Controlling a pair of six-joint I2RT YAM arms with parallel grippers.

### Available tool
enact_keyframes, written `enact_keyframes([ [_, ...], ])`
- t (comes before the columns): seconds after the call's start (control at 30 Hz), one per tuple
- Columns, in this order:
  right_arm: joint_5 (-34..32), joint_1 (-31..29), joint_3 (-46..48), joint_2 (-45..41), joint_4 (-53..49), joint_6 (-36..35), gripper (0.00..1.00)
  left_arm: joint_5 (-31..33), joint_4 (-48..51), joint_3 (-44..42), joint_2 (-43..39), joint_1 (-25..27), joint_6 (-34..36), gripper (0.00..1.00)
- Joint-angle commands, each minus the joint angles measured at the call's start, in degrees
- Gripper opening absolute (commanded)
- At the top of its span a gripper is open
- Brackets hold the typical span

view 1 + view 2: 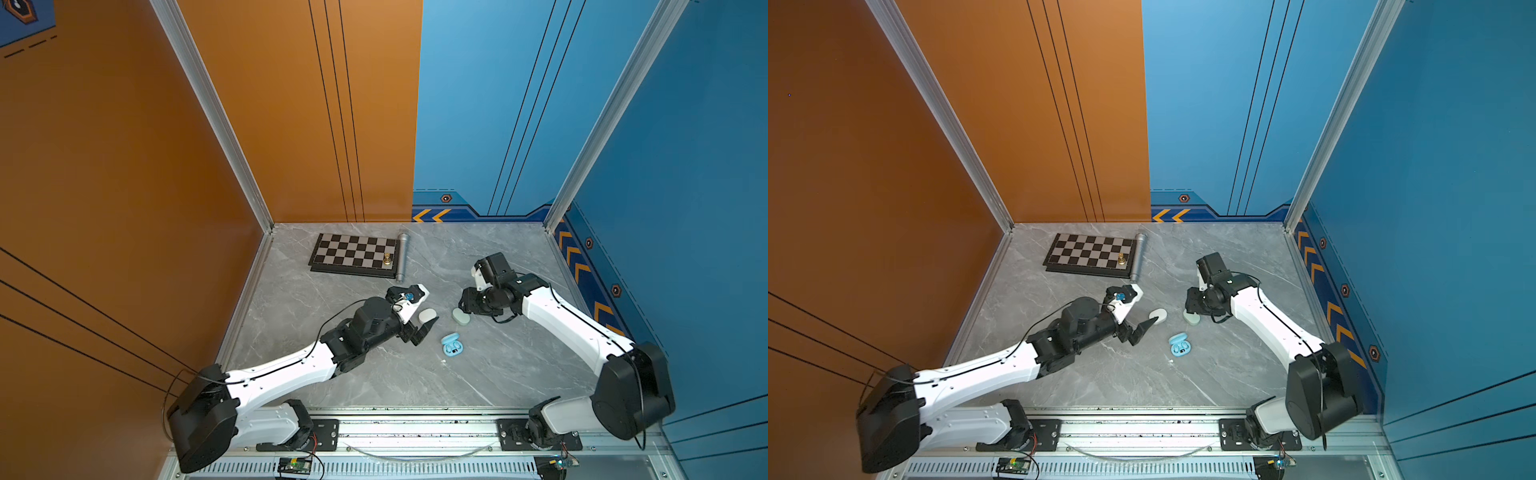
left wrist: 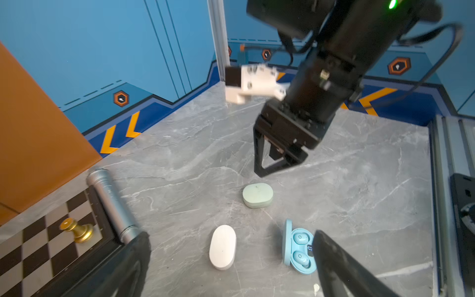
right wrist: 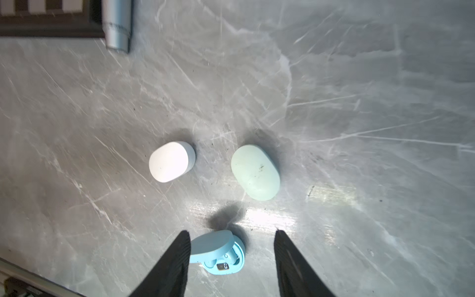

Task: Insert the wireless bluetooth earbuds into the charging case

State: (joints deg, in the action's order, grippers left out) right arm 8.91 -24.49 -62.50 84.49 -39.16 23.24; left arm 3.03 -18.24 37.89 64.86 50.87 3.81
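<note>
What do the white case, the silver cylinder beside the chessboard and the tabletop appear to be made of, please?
White case: probably matte plastic, smooth and evenly dull.
Silver cylinder: likely brushed metal, with bright streaks along its length.
Tabletop: marble or a marble-look laminate, grey with white veins and a glossy glare patch.

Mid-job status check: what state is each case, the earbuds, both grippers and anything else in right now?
white case: closed.
green case: closed.
blue case: lid open.
blue earbuds: both seated in the blue case.
left gripper: open, holding nothing.
right gripper: open, holding nothing.
gold chess piece: upright.
silver cylinder: lying flat.
</note>
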Motion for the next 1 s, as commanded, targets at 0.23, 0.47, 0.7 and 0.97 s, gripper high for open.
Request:
enact_keyframes([
  [0.23,-6.63,-8.34,-2.39,8.45,-4.26,-7.61,0.55,8.71,10.27,-10.69,-13.31,-1.57,-12.11,0.98],
  [0.47,-7.85,-9.35,2.26,4.85,-4.17,-6.72,0.54,10.22,10.94,-10.73,-13.86,-1.76,-11.99,0.98],
  [0.7,-8.80,-10.90,6.05,0.85,-4.15,-4.90,0.54,12.70,11.28,-10.43,-12.84,-3.04,-12.60,0.98],
  [0.97,-9.84,-12.16,9.13,-2.91,-4.15,-3.27,0.54,13.26,14.43,-9.90,-13.40,-6.72,-14.13,0.98],
])
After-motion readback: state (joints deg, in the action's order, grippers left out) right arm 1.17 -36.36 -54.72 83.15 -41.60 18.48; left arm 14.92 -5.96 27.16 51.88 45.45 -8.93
